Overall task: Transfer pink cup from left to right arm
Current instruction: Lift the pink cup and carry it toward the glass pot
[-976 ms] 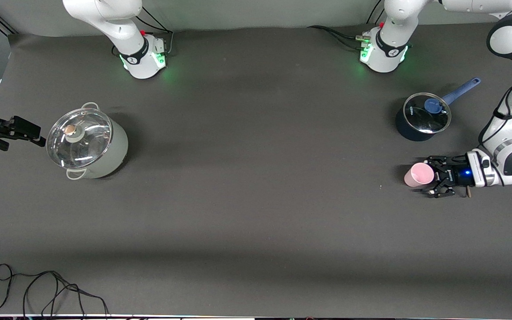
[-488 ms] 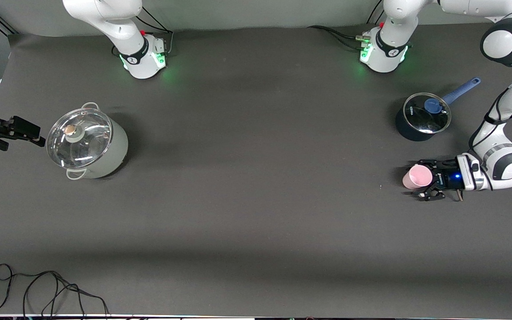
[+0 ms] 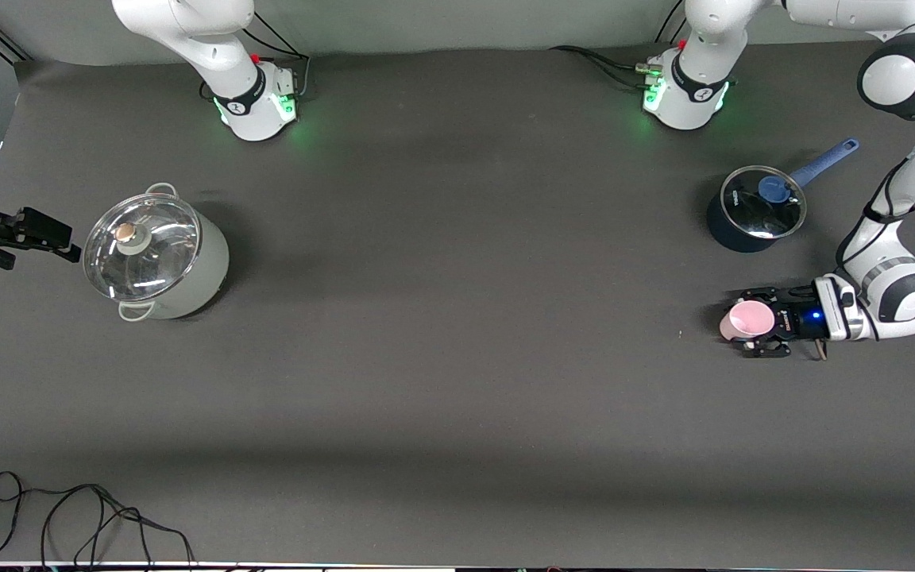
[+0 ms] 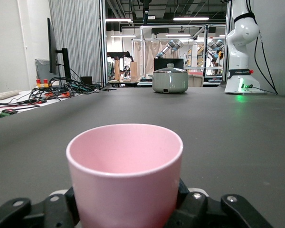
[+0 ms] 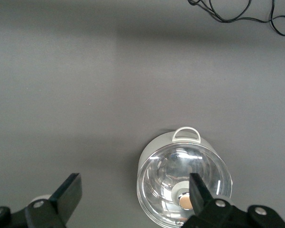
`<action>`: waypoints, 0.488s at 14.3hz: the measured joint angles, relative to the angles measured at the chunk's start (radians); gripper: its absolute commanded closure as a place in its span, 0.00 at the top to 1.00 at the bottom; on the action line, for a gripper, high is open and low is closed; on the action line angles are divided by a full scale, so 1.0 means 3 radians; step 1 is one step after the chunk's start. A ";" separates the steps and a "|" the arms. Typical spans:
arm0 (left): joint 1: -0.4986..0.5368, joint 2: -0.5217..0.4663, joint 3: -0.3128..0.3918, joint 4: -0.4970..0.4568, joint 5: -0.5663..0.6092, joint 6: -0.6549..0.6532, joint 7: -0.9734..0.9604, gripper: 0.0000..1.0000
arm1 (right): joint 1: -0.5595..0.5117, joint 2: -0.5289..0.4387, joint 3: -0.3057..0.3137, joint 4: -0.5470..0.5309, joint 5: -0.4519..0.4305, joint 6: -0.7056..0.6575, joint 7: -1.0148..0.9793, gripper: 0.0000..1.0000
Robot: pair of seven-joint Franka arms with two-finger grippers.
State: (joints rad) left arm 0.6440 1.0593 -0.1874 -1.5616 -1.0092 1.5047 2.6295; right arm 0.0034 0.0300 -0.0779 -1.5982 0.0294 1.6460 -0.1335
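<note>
The pink cup [image 3: 746, 319] stands on the dark table near the left arm's end, nearer to the front camera than the blue saucepan. My left gripper [image 3: 752, 322] lies low and level at the table, with a finger on each side of the cup, closing on it. In the left wrist view the cup [image 4: 126, 175] fills the space between the black fingers [image 4: 195, 205], its mouth open upward. My right gripper [image 3: 59, 240] waits open and empty over the table at the right arm's end, beside the big pot; it also shows in the right wrist view [image 5: 134, 194].
A pale green pot with a glass lid [image 3: 157, 256] stands toward the right arm's end and shows in the right wrist view [image 5: 181, 176]. A dark blue saucepan with a glass lid [image 3: 753, 211] stands near the left arm's base. A black cable [image 3: 84, 515] lies at the front edge.
My left gripper slid forward around the pink cup and its fingers closed in partway from wide open and are still closing. The right arm has not moved.
</note>
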 measured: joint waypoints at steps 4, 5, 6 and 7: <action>-0.0072 0.0001 -0.0017 0.0004 -0.0004 -0.0054 0.0038 0.00 | 0.0000 0.0000 0.0000 0.0000 0.0000 0.0000 0.0000 1.00; -0.0122 0.0001 -0.0059 0.0004 -0.0029 -0.0072 0.0042 0.00 | 0.0000 0.0000 0.0000 0.0000 0.0000 0.0000 0.0000 1.00; -0.0166 0.0001 -0.0132 0.0006 -0.0068 -0.0069 0.0043 0.00 | 0.0000 0.0000 0.0000 0.0000 0.0000 0.0000 0.0000 1.00; -0.0210 0.0000 -0.0220 0.0008 -0.0103 -0.0051 0.0043 0.00 | 0.0000 0.0000 0.0000 0.0000 0.0000 0.0000 0.0000 1.00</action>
State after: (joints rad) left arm 0.5810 1.0594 -0.2535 -1.5591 -1.0401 1.4894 2.6423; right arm 0.0034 0.0300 -0.0780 -1.5982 0.0295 1.6460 -0.1335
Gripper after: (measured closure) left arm 0.344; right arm 0.000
